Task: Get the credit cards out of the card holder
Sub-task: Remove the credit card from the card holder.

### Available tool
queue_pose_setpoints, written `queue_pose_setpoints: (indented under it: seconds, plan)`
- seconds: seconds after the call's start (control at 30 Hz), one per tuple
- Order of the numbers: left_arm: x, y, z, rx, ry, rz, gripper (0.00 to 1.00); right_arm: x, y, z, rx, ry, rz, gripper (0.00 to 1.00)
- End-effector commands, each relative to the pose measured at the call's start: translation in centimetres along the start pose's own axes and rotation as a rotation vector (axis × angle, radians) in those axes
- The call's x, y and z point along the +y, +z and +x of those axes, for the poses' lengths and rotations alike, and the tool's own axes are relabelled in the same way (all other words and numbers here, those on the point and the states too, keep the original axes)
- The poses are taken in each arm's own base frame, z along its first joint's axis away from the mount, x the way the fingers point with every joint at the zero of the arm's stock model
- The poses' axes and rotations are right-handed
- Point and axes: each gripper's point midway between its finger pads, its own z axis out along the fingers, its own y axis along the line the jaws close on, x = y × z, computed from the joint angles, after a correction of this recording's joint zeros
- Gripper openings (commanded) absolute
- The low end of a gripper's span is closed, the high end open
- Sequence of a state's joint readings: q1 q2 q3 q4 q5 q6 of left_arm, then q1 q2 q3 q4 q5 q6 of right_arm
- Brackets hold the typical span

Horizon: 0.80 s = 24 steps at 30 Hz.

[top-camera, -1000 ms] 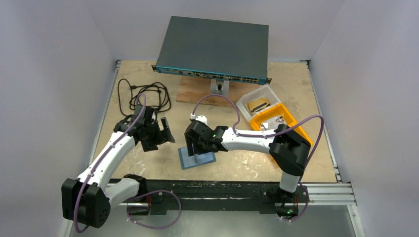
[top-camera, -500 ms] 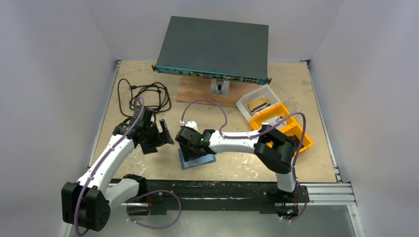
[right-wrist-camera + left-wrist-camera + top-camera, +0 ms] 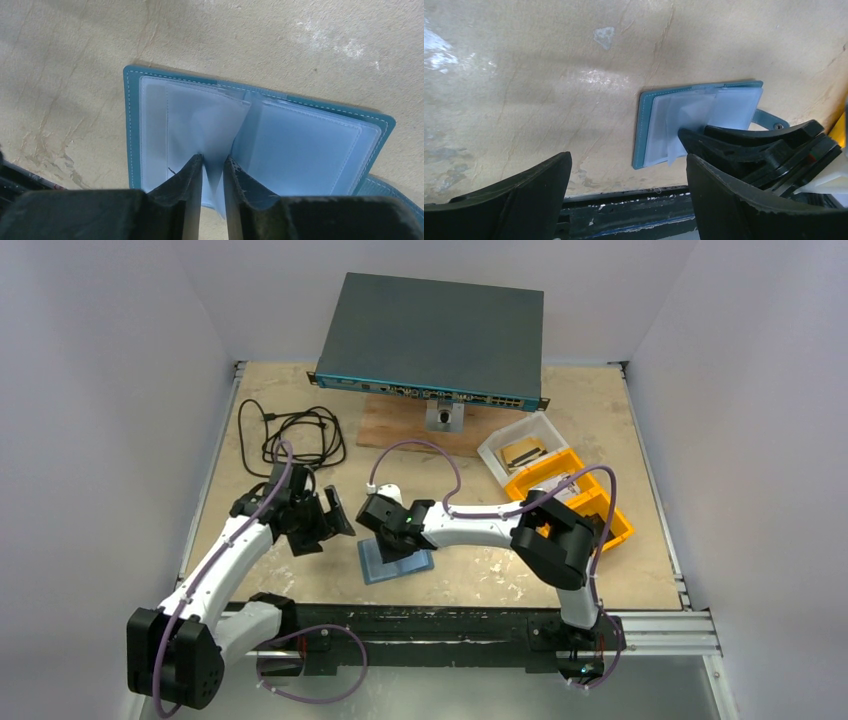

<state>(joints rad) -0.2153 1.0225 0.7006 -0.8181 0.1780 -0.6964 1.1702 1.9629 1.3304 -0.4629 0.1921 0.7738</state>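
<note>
- Near the front edge of the table point(image 3: 300, 585), about midway between the two arm bases, the card holder point(image 3: 396, 560) lies opened flat. Its clear pockets face up and its snap tab point(image 3: 769, 120) sticks out on the right-hand side.
- Its long side runs roughly left to right, a little skewed, with the spine crossing it front to back.
- The right gripper point(image 3: 213, 167) is directly over the spine, fingers pointing down at it. The jaws stand close together on either side of a clear leaf point(image 3: 220, 120) that rises from the middle fold. I cannot tell whether the pads are pressing it yet.
- Whether that leaf, or any pocket, has credit cards in it cannot be told; everything there looks pale and see-through.
- The left gripper point(image 3: 322, 528) hangs just to the left of the card holder, jaws spread wide and holding nothing. It is the arm free to pin the left cover down.
- My reading is that the next move turns on lifting the leaf straight up from the spine.
- Bare tabletop lies behind and to both sides. The front rail point(image 3: 450, 625) is close, so there is little room toward the arm bases.
- An orange bin point(image 3: 618, 525) and a clear tub point(image 3: 497, 448) sit well off to the right rear.
</note>
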Motion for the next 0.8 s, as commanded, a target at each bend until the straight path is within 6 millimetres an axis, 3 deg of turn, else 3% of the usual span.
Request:
queue_pose_setpoints:
  seconds: [0.0,0.13,0.37,0.77]
  plan:
    - [-1.3,0.8,0.6,0.035,-0.003,0.088,0.83,-0.8,1.1,1.8,0.06,0.038,-0.018,0.16]
    - [-2.3,1.3,1.5,0.069,0.019,0.142,0.75,-1.0,1.2,1.7,0.064,0.085,-0.084,0.09]
    - [-5.3,2.5,3.4,0.133,0.068,0.223,0.43,-1.0,1.1,1.8,0.076,0.138,-0.223,0.07]
    - [-5.8,6.4,5.9,0.252,0.039,0.224,0.32,-1.7,1.3,1.6,0.088,0.209,-0.31,0.05]
